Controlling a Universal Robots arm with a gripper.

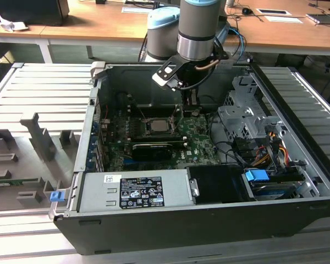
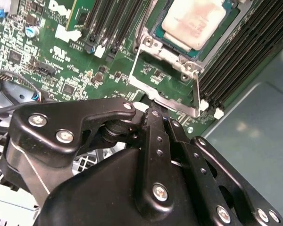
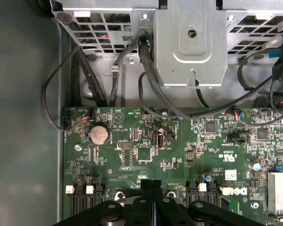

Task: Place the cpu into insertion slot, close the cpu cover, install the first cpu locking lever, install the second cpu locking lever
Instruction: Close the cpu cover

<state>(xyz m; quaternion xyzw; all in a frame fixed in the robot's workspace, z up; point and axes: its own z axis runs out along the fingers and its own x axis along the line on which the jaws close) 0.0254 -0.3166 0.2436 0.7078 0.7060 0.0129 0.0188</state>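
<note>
The cpu (image 2: 194,20), a pale tan-silver square, lies in its slot on the green motherboard, and also shows from above (image 1: 157,125). The cpu cover (image 2: 156,54), a silver frame with an open middle, is swung open and away from the chip. A thin metal locking lever (image 2: 198,92) runs along one side of the cover. My gripper (image 2: 156,112) is shut with its black fingertips right at the cover's outer edge; whether they touch it I cannot tell. In the exterior view the gripper (image 1: 190,100) hangs over the board, just behind the socket and toward that view's right.
The open computer case holds a grey power-supply box (image 1: 135,190) at the front and a metal drive cage (image 1: 247,118) on the exterior view's right. Black memory slots (image 2: 236,56) flank the socket. Loose black cables (image 3: 146,70) hang near the case wall. Grey fixtures (image 1: 38,137) stand outside the case.
</note>
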